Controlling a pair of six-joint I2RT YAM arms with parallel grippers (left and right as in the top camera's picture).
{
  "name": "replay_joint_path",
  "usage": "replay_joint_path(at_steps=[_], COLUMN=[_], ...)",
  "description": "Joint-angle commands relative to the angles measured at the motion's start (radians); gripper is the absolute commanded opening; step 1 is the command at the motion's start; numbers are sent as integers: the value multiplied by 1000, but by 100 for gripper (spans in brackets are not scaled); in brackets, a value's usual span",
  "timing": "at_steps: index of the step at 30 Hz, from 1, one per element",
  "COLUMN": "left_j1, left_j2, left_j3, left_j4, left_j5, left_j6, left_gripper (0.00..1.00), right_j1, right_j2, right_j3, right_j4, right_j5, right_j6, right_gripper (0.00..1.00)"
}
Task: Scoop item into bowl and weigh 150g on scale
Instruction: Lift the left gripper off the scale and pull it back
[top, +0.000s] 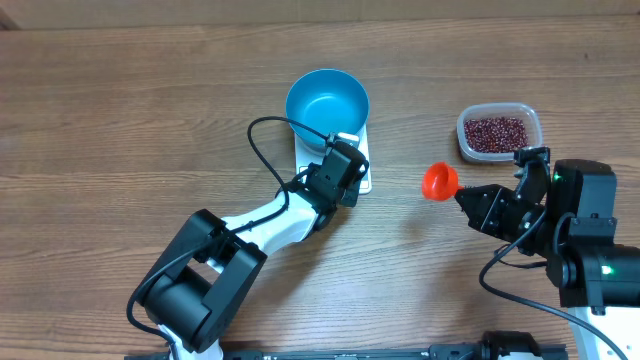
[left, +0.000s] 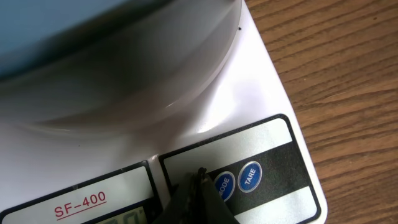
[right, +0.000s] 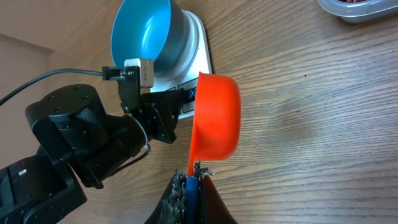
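The blue bowl (top: 327, 100) stands empty on the white scale (top: 364, 178). My left gripper (top: 345, 165) is shut with nothing in it. In the left wrist view its tips (left: 201, 177) rest on the scale's (left: 261, 106) button panel, just left of the MODE button (left: 224, 185) and the TARE button (left: 250, 176). My right gripper (top: 470, 200) is shut on the handle of an orange scoop (top: 439, 181), held over the table right of the scale. No beans show in the scoop. The beans (top: 496, 131) lie in a clear tub at the right.
The clear tub (top: 530, 118) sits behind my right arm. In the right wrist view, the left arm (right: 81, 143) lies close to the orange scoop (right: 217, 115), with the bowl (right: 146, 37) and scale (right: 200, 37) beyond it. A black cable (top: 262, 160) loops left of the scale.
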Motion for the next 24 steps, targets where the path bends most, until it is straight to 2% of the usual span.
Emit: replay_joint_path(at_steps=[1,12,24], left_j1=[5,4,5], left_j2=[54,11,-307], left_j3=[-21,-21,-21], left_j4=[-41,-119,-409], left_j5=[28,55,56], left_j6=[-10,-10,-10], left_gripper=[4,4,4], right_j1=[4,4,4], right_j2=[-7,-7,-7], right_j3=[34,34,34], right_j4=[13,40,42], right_j5=[3,3,3], right_j6=[-3,-4,-4], right_gripper=[4,4,4])
